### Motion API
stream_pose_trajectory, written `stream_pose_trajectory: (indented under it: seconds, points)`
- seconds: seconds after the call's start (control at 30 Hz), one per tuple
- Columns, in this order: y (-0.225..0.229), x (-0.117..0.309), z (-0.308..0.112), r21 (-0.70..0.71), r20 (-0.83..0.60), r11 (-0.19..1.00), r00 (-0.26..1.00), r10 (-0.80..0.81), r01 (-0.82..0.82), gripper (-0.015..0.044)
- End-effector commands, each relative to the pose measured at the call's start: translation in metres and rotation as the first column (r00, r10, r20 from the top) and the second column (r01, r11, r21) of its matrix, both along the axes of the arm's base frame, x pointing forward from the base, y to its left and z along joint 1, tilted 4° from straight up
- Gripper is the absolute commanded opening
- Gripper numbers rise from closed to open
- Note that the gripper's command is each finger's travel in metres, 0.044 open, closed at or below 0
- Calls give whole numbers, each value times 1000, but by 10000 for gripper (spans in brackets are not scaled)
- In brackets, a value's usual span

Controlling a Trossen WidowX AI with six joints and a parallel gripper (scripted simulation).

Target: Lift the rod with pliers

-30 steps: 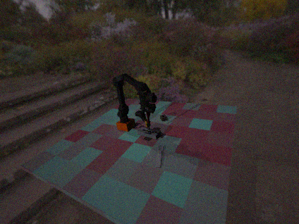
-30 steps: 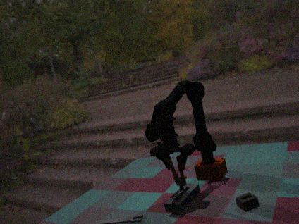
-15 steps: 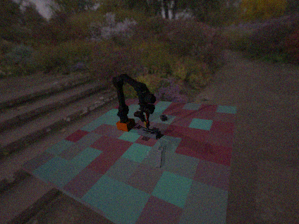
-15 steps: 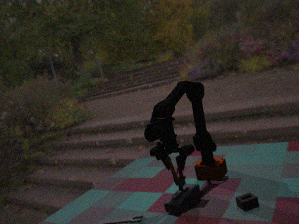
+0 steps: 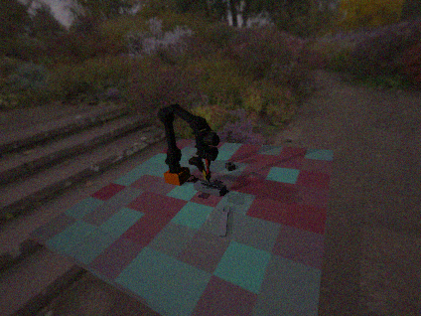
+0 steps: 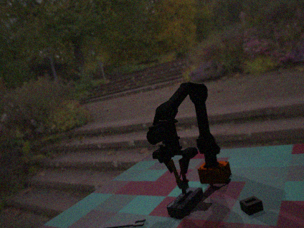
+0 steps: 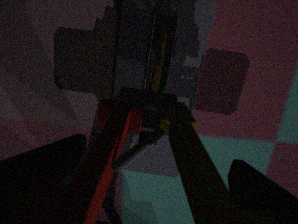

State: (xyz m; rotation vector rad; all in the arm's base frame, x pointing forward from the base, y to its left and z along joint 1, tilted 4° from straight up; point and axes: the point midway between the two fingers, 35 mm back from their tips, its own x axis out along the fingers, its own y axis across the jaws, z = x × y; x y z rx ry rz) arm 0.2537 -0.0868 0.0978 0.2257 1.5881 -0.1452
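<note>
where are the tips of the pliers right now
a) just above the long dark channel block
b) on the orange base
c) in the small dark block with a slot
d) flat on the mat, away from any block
a: the exterior view shows the pliers pointing down, their tips at the top of the long dark channel block.
</note>
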Motion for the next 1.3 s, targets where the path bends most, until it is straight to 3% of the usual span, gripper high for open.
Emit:
stream_pose_trajectory:
  seconds: [0.0, 1.27]
  points:
    - [1, 2, 2, 4, 5, 1000, 1000, -7, 7, 320]
    - [4, 2, -17, 4, 5, 1000, 1000, -7, 7, 320]
